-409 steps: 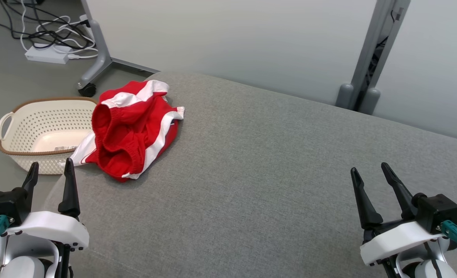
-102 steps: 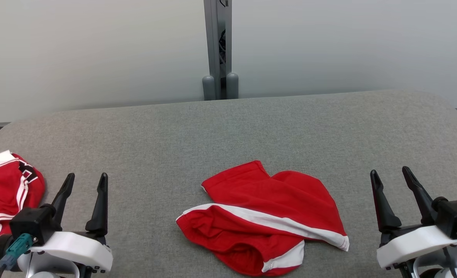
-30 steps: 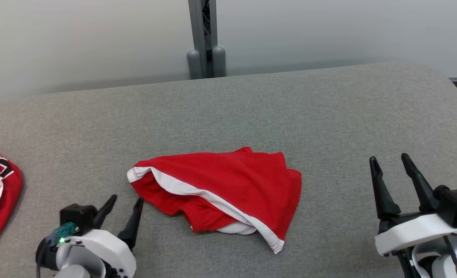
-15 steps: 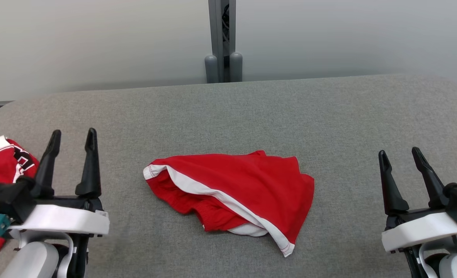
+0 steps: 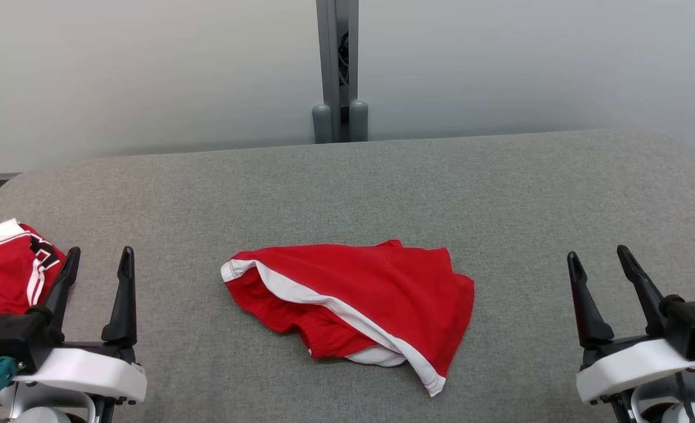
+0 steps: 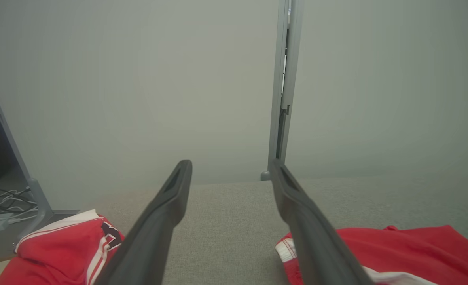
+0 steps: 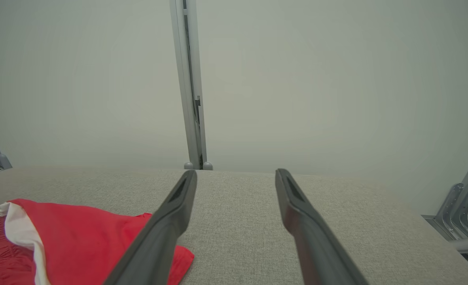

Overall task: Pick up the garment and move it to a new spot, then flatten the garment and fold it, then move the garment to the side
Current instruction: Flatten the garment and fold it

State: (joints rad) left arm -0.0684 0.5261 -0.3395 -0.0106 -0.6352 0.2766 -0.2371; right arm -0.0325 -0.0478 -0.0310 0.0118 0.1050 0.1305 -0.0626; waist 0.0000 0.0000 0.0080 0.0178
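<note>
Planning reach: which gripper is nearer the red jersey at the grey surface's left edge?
Left. Left gripper stands beside the red jersey; right gripper is far across the grey surface, past the red shorts.

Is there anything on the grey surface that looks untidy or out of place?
Yes. The red shorts in the middle of the grey surface lie rumpled, not flat: one white-trimmed edge is turned over diagonally and the elastic waistband shows beneath it. A second red garment sits bunched at the surface's left edge.
</note>
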